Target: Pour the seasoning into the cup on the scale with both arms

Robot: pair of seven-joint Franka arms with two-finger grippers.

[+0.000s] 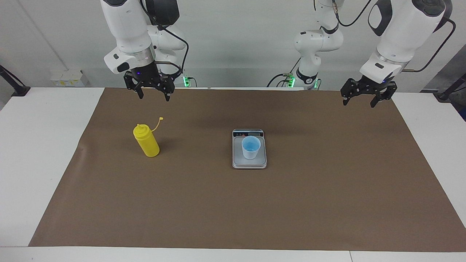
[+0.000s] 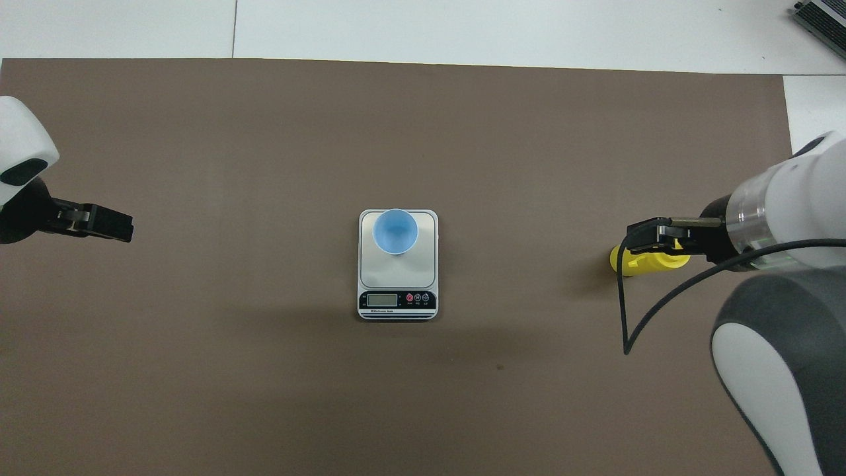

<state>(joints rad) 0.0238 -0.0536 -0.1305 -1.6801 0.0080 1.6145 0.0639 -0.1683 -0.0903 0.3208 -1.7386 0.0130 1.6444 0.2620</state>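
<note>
Brown matte paper (image 1: 255, 211) covered the white desk (image 1: 40, 163). Both hands hung wide and empty: the right hand (image 1: 153, 94) high over the paper near the seasoning, the left hand (image 1: 358, 100) waiting over the paper at its own end. Silver-grey, the flat scale (image 1: 249, 163) sat mid-desk, carrying the tapered plastic cup (image 1: 251, 147). Toward the right arm's end stood the yellow seasoning (image 1: 147, 142) (likely light, squeezable, slick); its cylindrical body looked best to grasp.
</note>
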